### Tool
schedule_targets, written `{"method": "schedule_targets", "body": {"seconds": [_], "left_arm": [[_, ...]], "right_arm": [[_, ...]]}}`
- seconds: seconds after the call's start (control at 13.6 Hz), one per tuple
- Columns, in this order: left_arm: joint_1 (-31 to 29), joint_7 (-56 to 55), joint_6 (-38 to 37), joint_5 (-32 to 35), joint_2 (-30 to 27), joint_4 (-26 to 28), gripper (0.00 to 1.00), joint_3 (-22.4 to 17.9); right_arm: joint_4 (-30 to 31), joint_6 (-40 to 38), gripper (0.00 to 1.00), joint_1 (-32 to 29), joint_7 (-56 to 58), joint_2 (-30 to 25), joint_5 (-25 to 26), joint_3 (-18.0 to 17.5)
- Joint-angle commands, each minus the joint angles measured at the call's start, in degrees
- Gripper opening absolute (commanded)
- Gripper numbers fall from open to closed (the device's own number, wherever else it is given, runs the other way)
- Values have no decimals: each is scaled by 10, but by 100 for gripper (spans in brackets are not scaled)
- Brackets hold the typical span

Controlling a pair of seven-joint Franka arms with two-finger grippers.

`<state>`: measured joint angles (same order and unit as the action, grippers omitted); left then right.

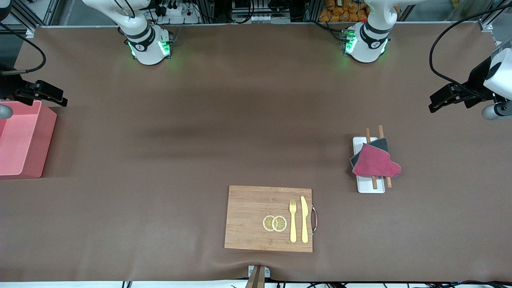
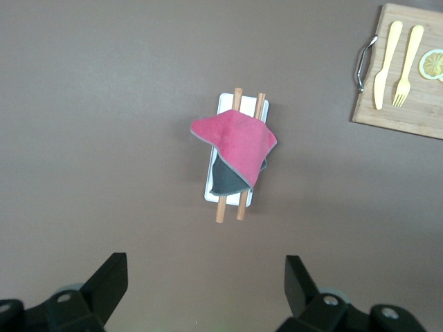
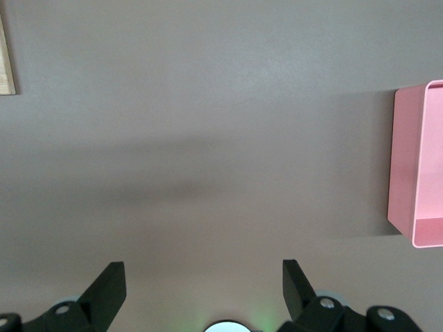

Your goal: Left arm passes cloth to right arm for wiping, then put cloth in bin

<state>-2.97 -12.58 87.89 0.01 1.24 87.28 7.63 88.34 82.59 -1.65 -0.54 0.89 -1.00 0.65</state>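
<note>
Toward the left arm's end of the brown desk, the crimson-magenta cloth drapes over two wooden sticks on a flat white tray, nearest the left hand, spread wide and empty above it, while the right hand waits, likewise released, beside the pink plastic bin.

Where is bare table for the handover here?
Bare brown table spans from the bin to the cloth, above the cutting board. Crowded: cloth draped over chopsticks on the white tray.
</note>
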Motion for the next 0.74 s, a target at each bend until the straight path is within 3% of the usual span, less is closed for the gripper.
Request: {"method": "schedule_targets", "body": {"seconds": [0.0,0.66], "left_arm": [[-2,7,-21,22,2,-11,100,4],[-6,17,-10,16,28,-11,100,2]], "right_arm": [[-5,-8,100,2,-7,0,4,0],[-5,-8,100,2,-7,0,4,0]]}}
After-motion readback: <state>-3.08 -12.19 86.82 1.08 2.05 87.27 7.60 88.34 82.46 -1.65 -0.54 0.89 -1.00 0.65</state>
